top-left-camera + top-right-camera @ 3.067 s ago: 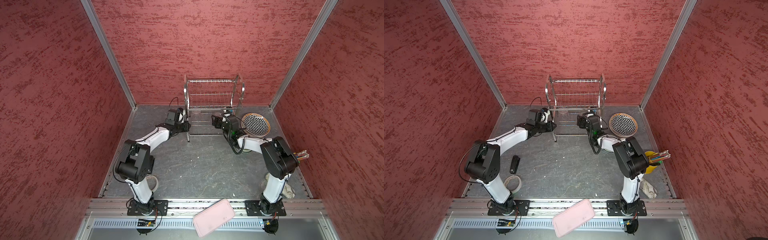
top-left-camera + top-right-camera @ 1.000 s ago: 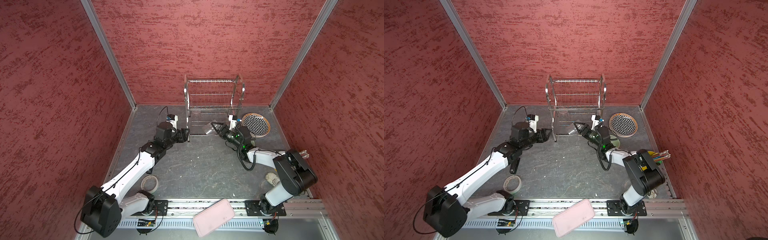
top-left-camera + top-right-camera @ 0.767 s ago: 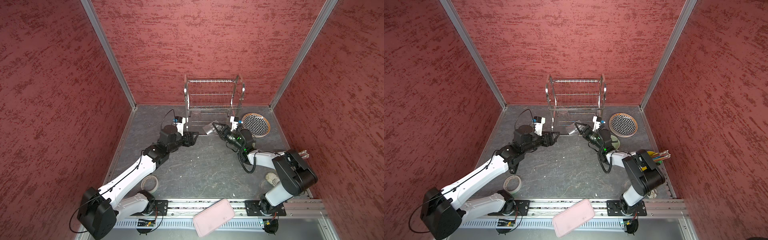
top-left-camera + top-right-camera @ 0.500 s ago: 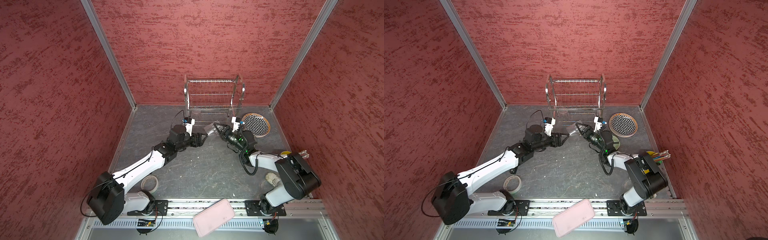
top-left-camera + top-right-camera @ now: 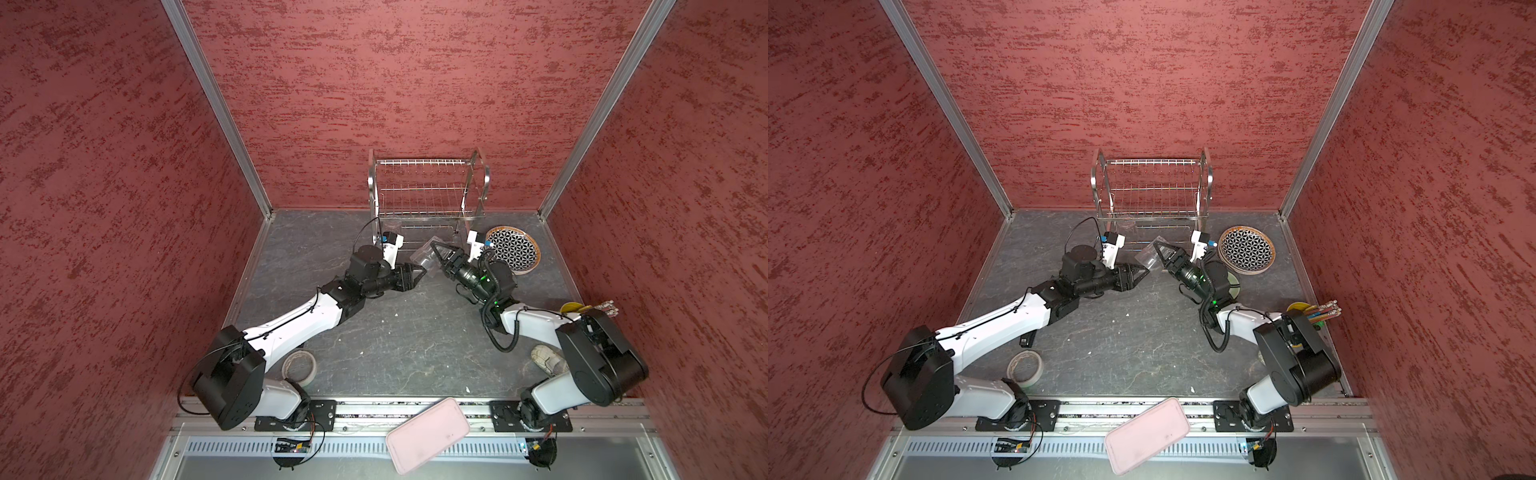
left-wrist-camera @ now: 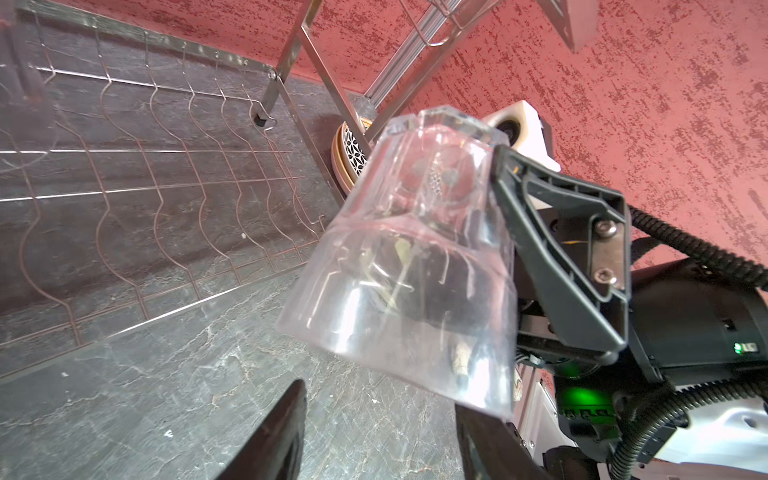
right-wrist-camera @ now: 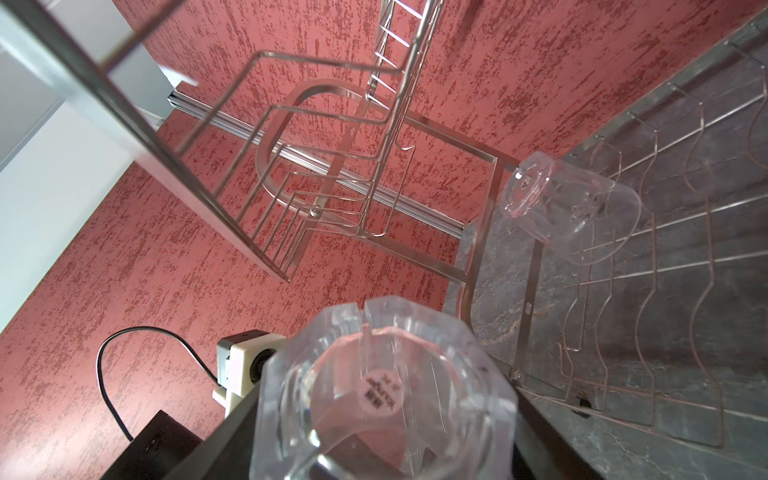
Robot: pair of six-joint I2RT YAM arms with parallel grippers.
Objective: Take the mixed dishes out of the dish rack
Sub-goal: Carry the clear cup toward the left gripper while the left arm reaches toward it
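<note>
- My right gripper (image 5: 435, 258): fingers clamped on a clear cup (image 6: 415, 257), held above the table (image 5: 395, 332), just near of the dish rack (image 5: 428, 187).
- My left gripper (image 5: 419, 276): fingers apart, just left of that cup (no grip on it).
- Second clear cup (image 7: 573, 208): rack's lower tier, left end.
- Black-and-white plate (image 5: 513, 249): on the table, right of rack.

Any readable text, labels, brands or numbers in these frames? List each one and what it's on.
Round sticker on the base of the held clear cup: a few printed lines, too blurred to read.
Marks by the green light on the right arm: too blurred to read.
No other text is visible.
</note>
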